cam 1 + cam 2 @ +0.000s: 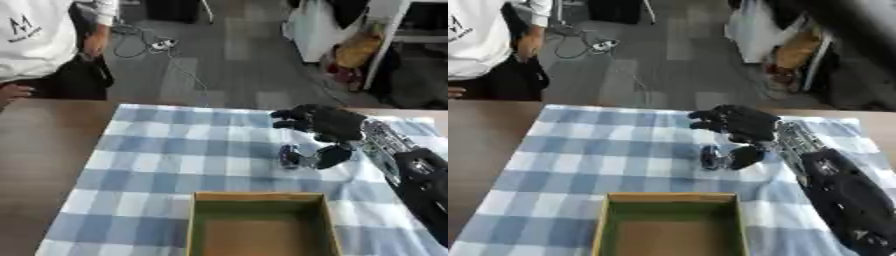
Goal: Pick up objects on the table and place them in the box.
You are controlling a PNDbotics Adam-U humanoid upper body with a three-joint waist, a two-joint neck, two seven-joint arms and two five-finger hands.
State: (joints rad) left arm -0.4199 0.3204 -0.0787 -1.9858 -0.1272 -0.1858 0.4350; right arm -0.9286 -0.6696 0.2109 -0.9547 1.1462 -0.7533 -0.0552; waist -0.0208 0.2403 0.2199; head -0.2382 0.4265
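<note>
A small dark blue and silver object (289, 155) lies on the blue-and-white checked cloth (175, 155), right of its middle. My right hand (331, 123) reaches in from the right and hovers over it. The fingers (287, 119) point left, bent but spread, well behind the object. The thumb (333, 156) hangs down just to the object's right, close to it or touching it; nothing is pinched. An open cardboard box (258, 196) with a green inner wall stands at the near edge, in front of the object. Nothing shows inside it. My left hand is out of view.
The cloth covers a brown wooden table (44, 150), which is bare on its left side. A seated person in a white shirt (35, 35) is at the far left corner with a hand on the table edge. Beyond the table are floor, cables and bags.
</note>
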